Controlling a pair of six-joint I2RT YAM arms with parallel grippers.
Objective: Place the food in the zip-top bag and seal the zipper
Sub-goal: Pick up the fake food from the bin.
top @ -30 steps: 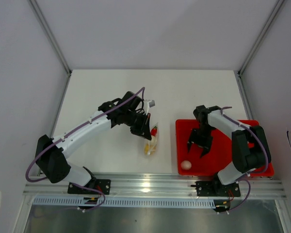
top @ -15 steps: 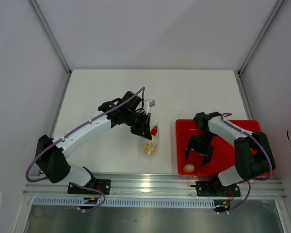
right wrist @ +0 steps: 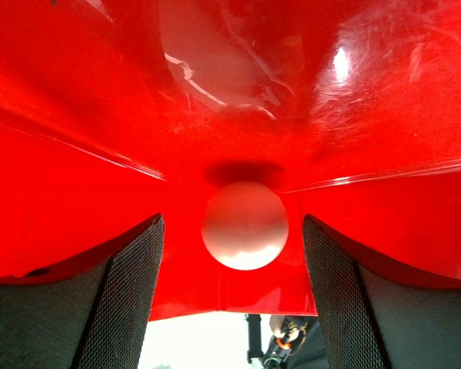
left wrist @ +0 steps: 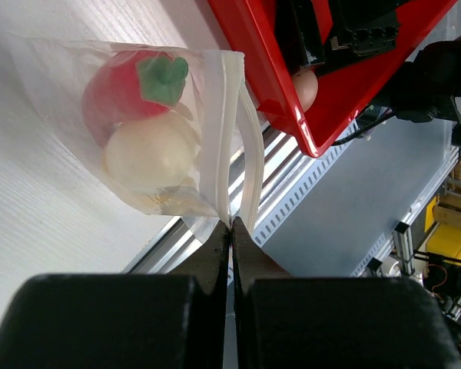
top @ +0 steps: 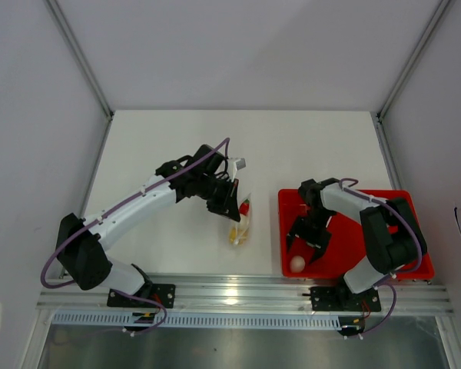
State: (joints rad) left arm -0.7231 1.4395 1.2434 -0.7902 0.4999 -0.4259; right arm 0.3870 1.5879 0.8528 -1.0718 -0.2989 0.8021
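The clear zip-top bag [top: 241, 224] hangs above the white table, left of the red tray [top: 346, 257]. My left gripper [top: 232, 206] is shut on the bag's mouth edge. In the left wrist view the gripper [left wrist: 230, 227] pinches one corner of the pale zipper strip [left wrist: 229, 115]. The bag [left wrist: 77, 69] holds a red piece with a green top [left wrist: 127, 88] and a cream ball [left wrist: 150, 154]; something yellow [top: 234, 237] shows at its near end. My right gripper [top: 303, 250] is open, low in the tray, its fingers either side of a whitish egg [right wrist: 244, 224] [top: 297, 263].
The egg sits in the tray's near-left corner against the tray wall [right wrist: 215, 92]. The tray's left rim [left wrist: 269, 54] is close to the bag. A metal rail [top: 238, 292] runs along the table's near edge.
My right gripper has moved back and slightly left inside the tray and now straddles the egg. The left arm and the bag have not moved.
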